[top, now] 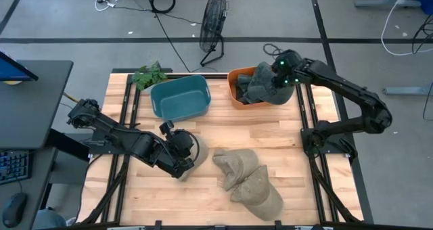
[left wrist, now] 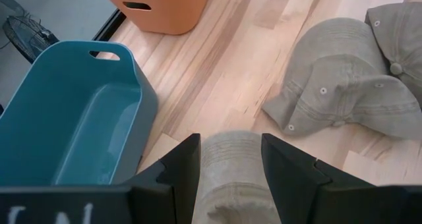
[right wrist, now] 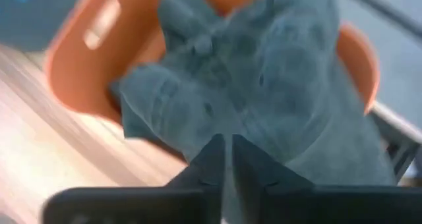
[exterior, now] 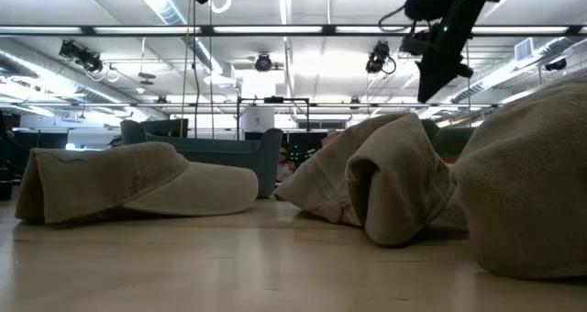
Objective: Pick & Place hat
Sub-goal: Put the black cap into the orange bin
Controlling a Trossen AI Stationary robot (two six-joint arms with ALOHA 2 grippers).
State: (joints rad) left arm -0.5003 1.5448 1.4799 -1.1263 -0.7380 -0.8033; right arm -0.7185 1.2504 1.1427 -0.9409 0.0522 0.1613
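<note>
A khaki hat point(top: 197, 151) lies flat on the wooden table point(top: 270, 132), also in the low view point(exterior: 138, 179). My left gripper point(top: 185, 155) is open above it, and the hat's brim point(left wrist: 231, 165) shows between the fingers in the left wrist view. Two more khaki hats point(top: 235, 166) point(top: 260, 193) lie crumpled toward the near right. Dark grey hats point(top: 259, 86) fill the orange bin point(top: 235, 88) at the far right. My right gripper point(top: 275, 79) is shut above them, with the top dark hat point(right wrist: 250, 79) just beyond its fingertips point(right wrist: 214, 159).
An empty teal bin point(top: 180, 98) stands at the far side between my arms, left of the orange bin. A small green plant point(top: 149, 75) sits at the far left corner. Bare wood lies between the bins and the khaki hats.
</note>
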